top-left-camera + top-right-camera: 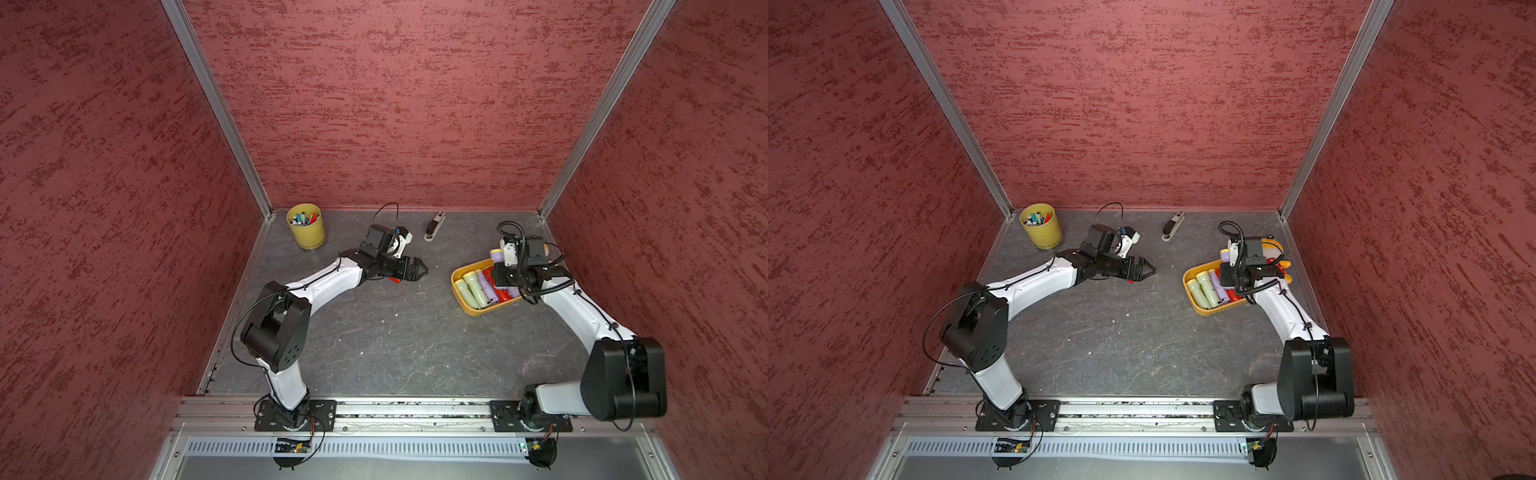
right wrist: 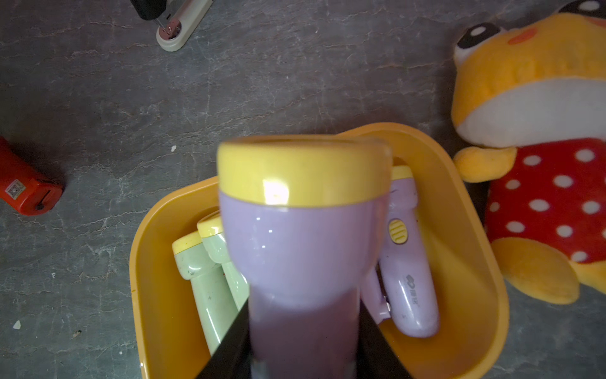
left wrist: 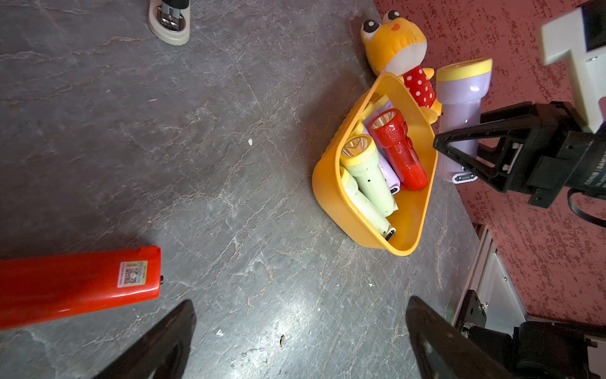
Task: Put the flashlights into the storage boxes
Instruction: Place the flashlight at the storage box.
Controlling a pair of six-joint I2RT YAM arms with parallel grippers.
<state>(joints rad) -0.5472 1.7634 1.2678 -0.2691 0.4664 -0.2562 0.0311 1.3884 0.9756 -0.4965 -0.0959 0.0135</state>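
Although most of the flashlights already lie in the tray, the job looks a couple of steps short of done. Taking a top view with the arm bases at 6 o'clock, the orange-yellow tray sits toward 3 o'clock on the table. In it are two pale green flashlights side by side, a red flashlight and at least two lilac flashlights. The right arm hides part of the pile, so I cannot settle the exact lilac count. That arm's jaws are clamped on the barrel of the held lilac flashlight, which hangs above the tray's 12 o'clock end, yellow head pointing away from the bases, clear of the ones below. Judging by that, it needs only lowering and letting go. One loose red flashlight lies on its side near the middle of the table, well apart from the tray. The left arm hovers just over it with its jaws spread wide and empty, so that one is not yet picked up. No other flashlight shows outside the tray.
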